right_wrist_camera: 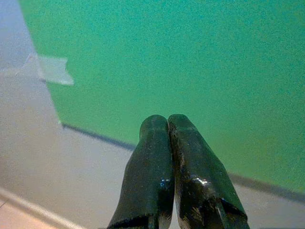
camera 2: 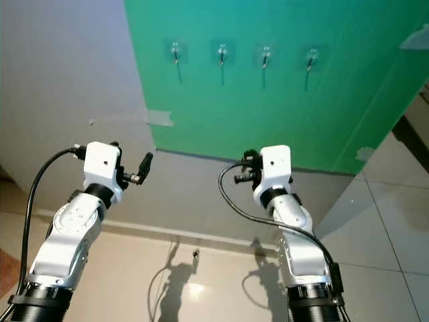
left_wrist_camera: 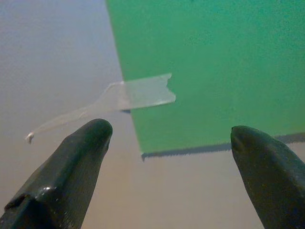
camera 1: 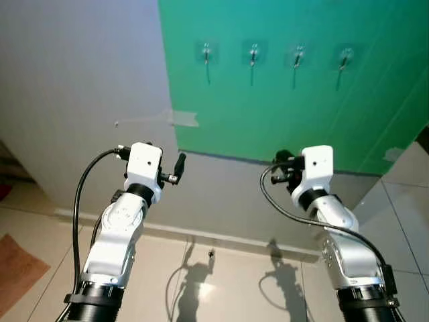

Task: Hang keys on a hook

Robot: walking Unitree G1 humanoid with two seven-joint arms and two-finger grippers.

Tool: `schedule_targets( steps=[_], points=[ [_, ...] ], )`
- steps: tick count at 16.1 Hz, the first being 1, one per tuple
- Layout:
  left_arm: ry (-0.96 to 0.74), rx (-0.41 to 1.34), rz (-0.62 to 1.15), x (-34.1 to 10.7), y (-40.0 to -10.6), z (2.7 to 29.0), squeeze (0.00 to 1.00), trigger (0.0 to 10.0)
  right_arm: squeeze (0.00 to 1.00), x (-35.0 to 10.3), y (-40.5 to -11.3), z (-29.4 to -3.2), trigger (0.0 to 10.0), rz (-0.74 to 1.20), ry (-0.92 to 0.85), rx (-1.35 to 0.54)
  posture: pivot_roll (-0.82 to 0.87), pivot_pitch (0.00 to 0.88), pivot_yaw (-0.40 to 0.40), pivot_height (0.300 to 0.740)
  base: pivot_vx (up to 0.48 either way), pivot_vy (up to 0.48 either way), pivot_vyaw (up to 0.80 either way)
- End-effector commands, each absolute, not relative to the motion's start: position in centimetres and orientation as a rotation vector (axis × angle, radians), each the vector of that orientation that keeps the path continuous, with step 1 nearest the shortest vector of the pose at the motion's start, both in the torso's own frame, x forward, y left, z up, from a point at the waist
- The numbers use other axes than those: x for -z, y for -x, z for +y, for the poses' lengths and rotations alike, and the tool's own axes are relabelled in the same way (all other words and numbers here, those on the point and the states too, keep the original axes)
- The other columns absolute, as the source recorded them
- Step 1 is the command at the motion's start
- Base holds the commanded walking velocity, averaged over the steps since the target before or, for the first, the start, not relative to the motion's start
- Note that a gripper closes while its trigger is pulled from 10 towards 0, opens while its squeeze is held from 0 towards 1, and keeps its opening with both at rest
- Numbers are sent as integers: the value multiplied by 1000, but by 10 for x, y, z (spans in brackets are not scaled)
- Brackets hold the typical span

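The left gripper (left_wrist_camera: 167, 143), fingers wide apart, faces the green sheet's (camera 1: 295, 94) taped lower corner (clear tape (left_wrist_camera: 138, 94)). The right gripper (right_wrist_camera: 167, 125) has its fingers pressed together, holding nothing visible. Four hooks (camera 1: 206, 54) sit in a row at 12 o'clock, well apart from both grippers, their stems vertical.

four hooks (camera 1: 275, 56) in a row on a board (camera 1: 301, 107) on the wall (camera 1: 74, 94), tape (camera 1: 182, 119) at board's left edge
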State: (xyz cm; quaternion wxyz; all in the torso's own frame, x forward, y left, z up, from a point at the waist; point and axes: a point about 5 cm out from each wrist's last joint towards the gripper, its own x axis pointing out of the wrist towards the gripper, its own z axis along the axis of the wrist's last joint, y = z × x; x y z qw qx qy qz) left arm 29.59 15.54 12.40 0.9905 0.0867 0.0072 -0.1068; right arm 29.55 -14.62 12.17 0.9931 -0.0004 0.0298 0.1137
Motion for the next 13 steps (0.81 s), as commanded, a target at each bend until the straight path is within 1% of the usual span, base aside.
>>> schedule_targets(
  steps=[1, 2, 8, 13],
  points=[
    [-178, 228, -11, -131, -297, 153, 0, 10000, 0, -134, -299, -147, 10000, 11, 11, -223, -99, 0, 4, 740, 322, 0, 800],
    [-177, 234, -11, -130, -297, 151, 0, 10000, 0, -135, -299, -147, 10000, 5, 6, -225, -99, 0, 6, 740, 326, 0, 800],
    [-183, 244, -15, -131, -298, 149, 0, 10000, 0, -136, -297, -141, 10000, -11, -44, -270, -94, 0, 8, 740, 328, 0, 0],
    [-190, 249, -15, -131, -296, 152, 0, 10000, 0, -138, -293, -134, 10000, -32, 6, -336, -92, 0, 15, 740, 325, 0, 0]
  ],
)
